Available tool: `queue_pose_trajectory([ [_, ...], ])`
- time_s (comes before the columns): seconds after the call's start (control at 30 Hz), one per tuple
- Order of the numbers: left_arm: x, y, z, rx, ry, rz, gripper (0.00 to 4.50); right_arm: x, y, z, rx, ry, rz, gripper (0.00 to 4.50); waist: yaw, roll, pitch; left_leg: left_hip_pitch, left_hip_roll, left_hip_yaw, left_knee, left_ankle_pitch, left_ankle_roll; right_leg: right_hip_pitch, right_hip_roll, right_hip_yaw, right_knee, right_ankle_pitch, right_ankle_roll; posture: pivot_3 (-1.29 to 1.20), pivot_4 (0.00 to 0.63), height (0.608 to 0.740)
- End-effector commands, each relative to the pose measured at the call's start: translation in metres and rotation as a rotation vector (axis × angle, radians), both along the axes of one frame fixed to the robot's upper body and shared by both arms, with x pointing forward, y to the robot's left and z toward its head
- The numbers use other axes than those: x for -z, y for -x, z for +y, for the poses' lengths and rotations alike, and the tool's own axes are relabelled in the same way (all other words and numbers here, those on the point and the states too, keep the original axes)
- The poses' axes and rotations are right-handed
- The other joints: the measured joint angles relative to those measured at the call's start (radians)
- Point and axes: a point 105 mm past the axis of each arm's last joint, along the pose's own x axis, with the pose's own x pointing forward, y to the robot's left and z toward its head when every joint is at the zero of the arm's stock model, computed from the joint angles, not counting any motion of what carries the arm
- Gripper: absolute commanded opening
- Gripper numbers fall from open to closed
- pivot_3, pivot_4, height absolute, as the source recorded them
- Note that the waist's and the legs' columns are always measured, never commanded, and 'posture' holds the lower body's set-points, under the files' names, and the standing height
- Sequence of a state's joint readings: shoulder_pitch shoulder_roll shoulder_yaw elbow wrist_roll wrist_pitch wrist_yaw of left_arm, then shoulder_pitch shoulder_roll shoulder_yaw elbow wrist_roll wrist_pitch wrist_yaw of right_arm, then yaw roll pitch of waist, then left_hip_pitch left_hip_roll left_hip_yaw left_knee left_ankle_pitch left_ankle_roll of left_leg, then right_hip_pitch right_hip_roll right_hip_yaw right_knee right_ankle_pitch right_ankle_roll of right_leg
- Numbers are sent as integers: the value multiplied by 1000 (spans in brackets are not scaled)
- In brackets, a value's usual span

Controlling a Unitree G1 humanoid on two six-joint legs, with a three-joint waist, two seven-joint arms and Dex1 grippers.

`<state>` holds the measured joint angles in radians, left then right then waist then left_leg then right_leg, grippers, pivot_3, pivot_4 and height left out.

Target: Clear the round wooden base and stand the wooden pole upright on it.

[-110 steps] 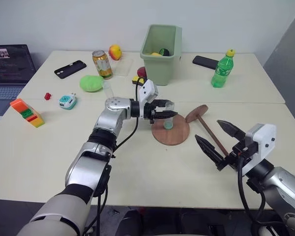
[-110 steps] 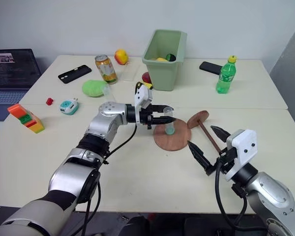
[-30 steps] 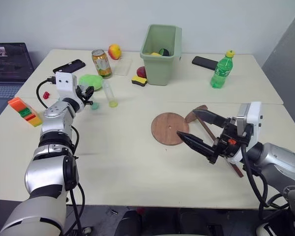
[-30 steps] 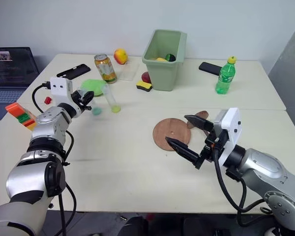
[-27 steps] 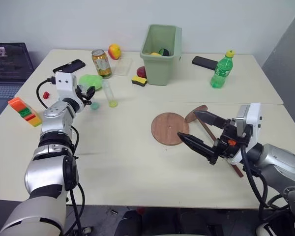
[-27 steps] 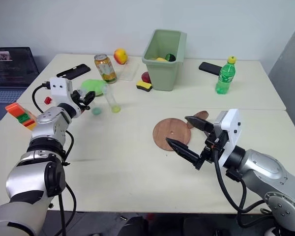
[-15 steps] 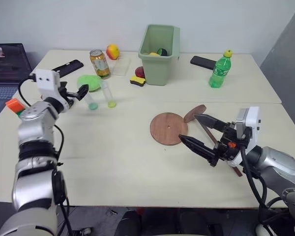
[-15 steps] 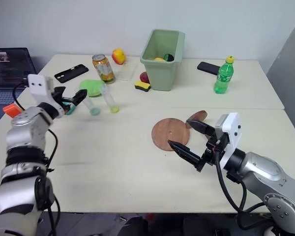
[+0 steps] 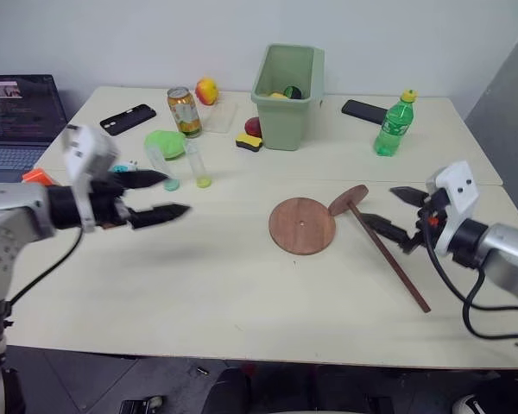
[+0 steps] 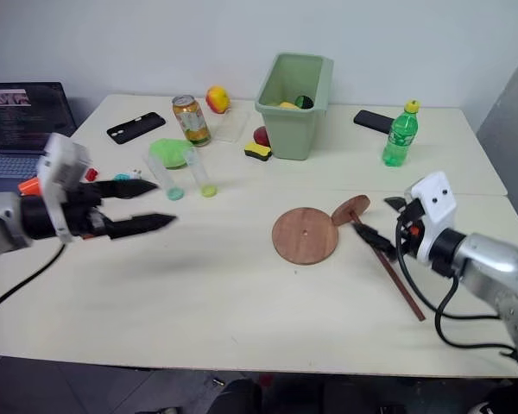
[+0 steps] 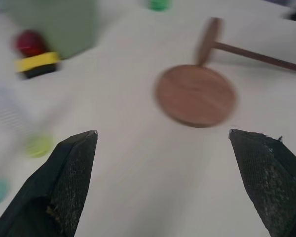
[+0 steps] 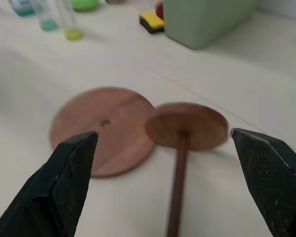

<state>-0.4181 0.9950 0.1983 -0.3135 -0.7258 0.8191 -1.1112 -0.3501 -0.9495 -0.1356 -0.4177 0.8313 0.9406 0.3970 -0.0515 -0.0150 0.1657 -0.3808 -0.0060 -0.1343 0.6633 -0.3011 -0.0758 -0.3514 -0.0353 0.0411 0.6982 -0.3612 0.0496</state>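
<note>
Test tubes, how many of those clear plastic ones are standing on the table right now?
2. The blue-bottomed tube and the yellow-green-bottomed tube stand side by side near the green sponge, well left of the round wooden base. Nothing suggests more are hidden.

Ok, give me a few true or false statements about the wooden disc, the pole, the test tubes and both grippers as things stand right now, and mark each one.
1. The round wooden base has nothing standing on it. True.
2. The wooden pole stands upright in the base. False: it lies on the table, its round cap beside the base.
3. The right gripper is shut on the pole. False: it is open and holds nothing.
4. The left gripper is open and empty. True.
5. Two test tubes stand near the green lid. True.
</note>
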Motion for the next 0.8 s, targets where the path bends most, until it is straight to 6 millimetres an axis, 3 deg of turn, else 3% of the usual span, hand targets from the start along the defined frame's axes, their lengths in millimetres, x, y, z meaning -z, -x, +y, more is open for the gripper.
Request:
queue_pose_trajectory([
  [0.03, -9, 5, -35, 153, 65, -63, 4472, 17, -13, -6, 50, 29, 218, 4500, -3, 0, 0, 0, 0, 0, 0, 0, 0, 0, 0, 0, 0, 0, 0, 0, 150, 740],
  [0.27, -12, 1, -48, 221, 71, -100, 4472, 38, -32, -2, 81, -5, 461, 4500, -10, 0, 0, -2, 0, 2, -1, 0, -1, -2, 0, 1, -1, 0, 0, 0, 150, 740],
  [0.63, -12, 1, -51, 220, 68, -110, 4472, 52, -64, 23, 80, 4, 554, 4500, -14, 0, 0, -2, 0, 2, 0, 1, -2, -2, 0, 1, -1, 0, 0, 0, 150, 740],
  [0.73, -12, 2, -51, 216, 68, -111, 4500, 54, -62, 24, 72, 1, 588, 4061, -11, 0, 0, -2, -1, 1, 0, 1, -2, -2, 0, 0, -1, 0, 0, 0, 150, 740],
  [0.8, -11, -2, -48, 192, 57, -123, 4500, 55, -63, 28, 57, 5, 597, 3477, -12, 0, 0, -2, -1, 1, 0, 1, -2, -2, 0, 1, -1, 0, 0, 0, 150, 740],
])
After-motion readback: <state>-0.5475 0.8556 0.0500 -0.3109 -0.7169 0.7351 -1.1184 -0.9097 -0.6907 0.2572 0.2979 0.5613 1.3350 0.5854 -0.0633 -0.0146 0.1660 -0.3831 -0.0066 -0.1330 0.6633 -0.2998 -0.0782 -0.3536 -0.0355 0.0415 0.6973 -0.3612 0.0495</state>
